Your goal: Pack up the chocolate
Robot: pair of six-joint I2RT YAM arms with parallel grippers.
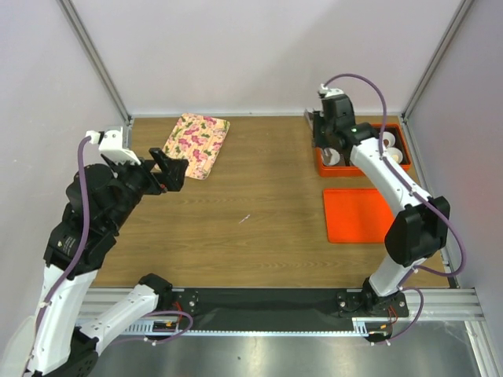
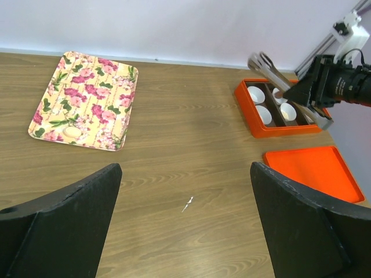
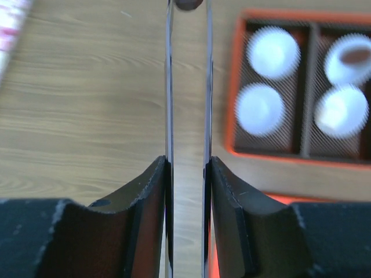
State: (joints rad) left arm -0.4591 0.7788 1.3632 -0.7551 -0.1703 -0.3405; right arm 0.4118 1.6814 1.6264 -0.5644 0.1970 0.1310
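My right gripper (image 3: pixel 188 165) is shut on a pair of metal tongs (image 3: pixel 169 87). At the tongs' far tip, a small dark brown chocolate (image 3: pixel 188 3) is pinched over the wood, left of the orange box (image 3: pixel 232 87). The box holds white paper cups (image 3: pixel 272 51); the back right cup has a brown chocolate (image 3: pixel 353 55) in it. In the top view the right gripper (image 1: pixel 326 140) hovers at the box's (image 1: pixel 397 166) left end. My left gripper (image 1: pixel 169 171) is open and holds nothing above the table's left side, its fingers (image 2: pixel 64 220) wide apart.
A flowered tray (image 1: pixel 196 144) lies at the back left, with a pale lump (image 2: pixel 72 132) near the middle of its near edge. A flat orange lid (image 1: pixel 357 214) lies in front of the box. A tiny white scrap (image 1: pixel 244 218) lies mid-table. Frame posts and walls close in the sides.
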